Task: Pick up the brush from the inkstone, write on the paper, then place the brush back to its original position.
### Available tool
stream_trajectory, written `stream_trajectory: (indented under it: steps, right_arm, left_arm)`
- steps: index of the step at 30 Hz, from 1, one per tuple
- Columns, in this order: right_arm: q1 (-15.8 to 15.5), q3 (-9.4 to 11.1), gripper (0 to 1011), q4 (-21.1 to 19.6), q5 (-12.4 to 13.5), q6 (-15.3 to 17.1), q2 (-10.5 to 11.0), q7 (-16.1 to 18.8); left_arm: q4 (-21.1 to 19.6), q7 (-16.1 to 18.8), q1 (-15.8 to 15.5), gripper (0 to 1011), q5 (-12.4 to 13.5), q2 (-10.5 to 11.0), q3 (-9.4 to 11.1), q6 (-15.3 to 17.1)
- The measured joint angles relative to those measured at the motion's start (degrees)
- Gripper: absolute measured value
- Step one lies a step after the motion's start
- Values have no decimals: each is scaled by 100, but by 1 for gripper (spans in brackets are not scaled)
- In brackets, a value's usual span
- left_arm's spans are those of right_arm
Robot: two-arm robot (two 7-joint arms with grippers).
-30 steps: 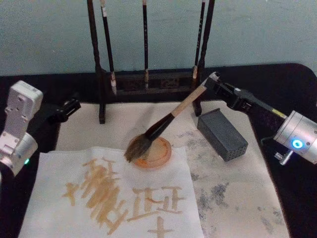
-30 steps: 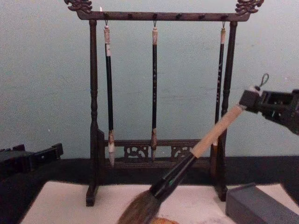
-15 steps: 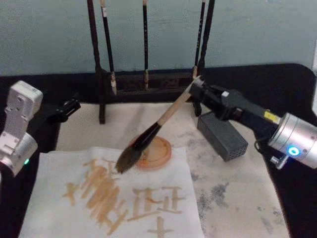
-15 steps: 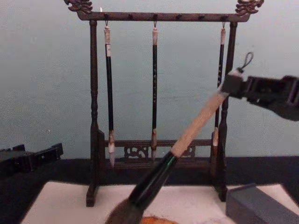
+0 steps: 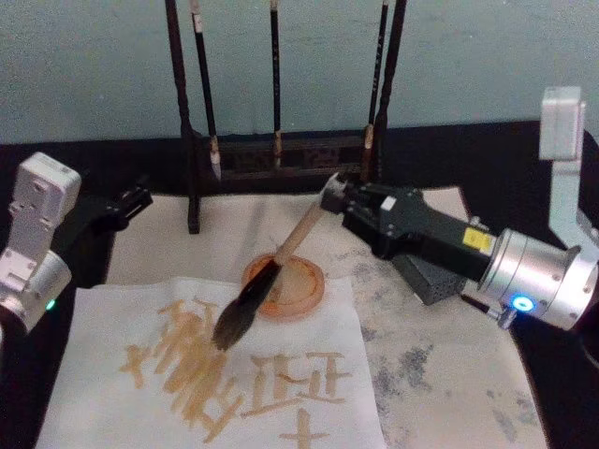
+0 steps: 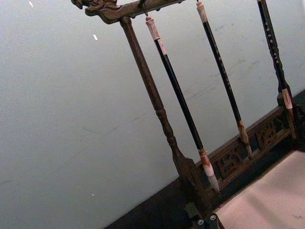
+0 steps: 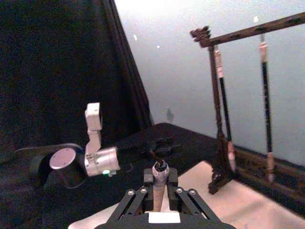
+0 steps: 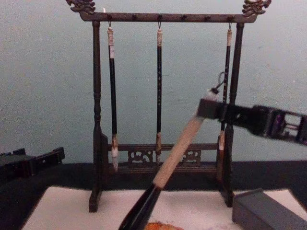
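The right tool [image 5: 326,200] grips the brush [image 5: 265,283] by its handle end, bristles down at the paper [image 5: 94,412]. Writing appears in hand, and the next stroke calls for light pressure. The left tool [image 5: 122,208] sits parked at the surface's left edge.

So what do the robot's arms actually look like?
Both end in black pincers. Behind the right pincer: a yellow label, then a silver cylinder with a blue light ring. Behind the left pincer: a white boxy block with a green light.

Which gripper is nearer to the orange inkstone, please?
Right. The right gripper holds the brush just behind the inkstone; the left gripper sits parked far off to its left.
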Motion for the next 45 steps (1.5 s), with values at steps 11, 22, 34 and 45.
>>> stream_trajectory:
  steps: [11, 22, 34, 45]
  right_arm:
    - [-95, -28, 171, 28, -192, 156, -132, -14]
    - [-272, 172, 170, 205, -223, 200, -115, 21]
    - [-518, 581, 170, 213, -107, 114, 112, 126]
    - [-986, 938, 170, -92, -121, -146, 269, 23]
  left_arm:
    - [0, 0, 0, 1002, 0, 0, 0, 0]
    - [0, 0, 0, 1002, 0, 0, 0, 0]
    - [0, 0, 0, 1002, 0, 0, 0, 0]
    - [0, 0, 0, 1002, 0, 0, 0, 0]
